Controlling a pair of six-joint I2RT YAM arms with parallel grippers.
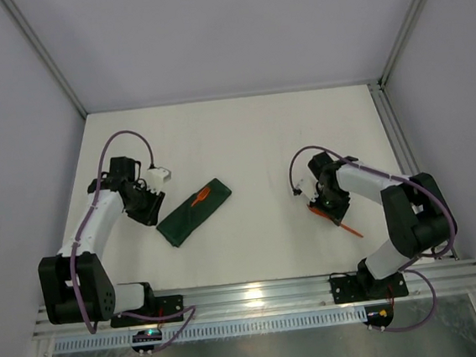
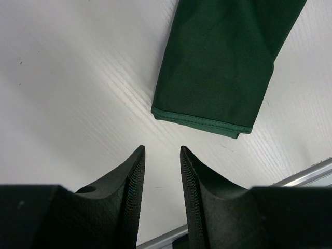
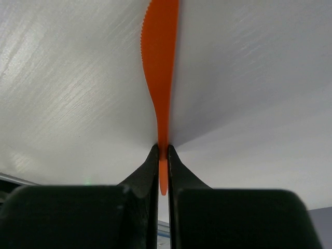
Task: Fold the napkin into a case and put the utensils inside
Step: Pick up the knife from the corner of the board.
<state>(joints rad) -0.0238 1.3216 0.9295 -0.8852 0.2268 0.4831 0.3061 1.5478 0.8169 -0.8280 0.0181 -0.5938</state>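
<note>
Toward the table's [image 1: 243,144] near right: right gripper [image 3: 162,150] pinched shut on the knife [image 3: 160,72] near its middle, handle slanting toward the near right corner. Well apart to the left: the case [image 1: 192,214], long axis running near-left to far-right, fork [image 1: 199,199] showing partway along. Just short of its near-left end, left gripper [image 2: 162,155], part open, empty. Probably next: carry leftward, then turn to match that slant.

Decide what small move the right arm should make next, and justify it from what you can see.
Probably lift the orange knife clear of the table: the right tool is shut on its handle, and the dark green case, one orange utensil poking from it, lies away to its left. The left tool stands open beside the case's hemmed end.
</note>
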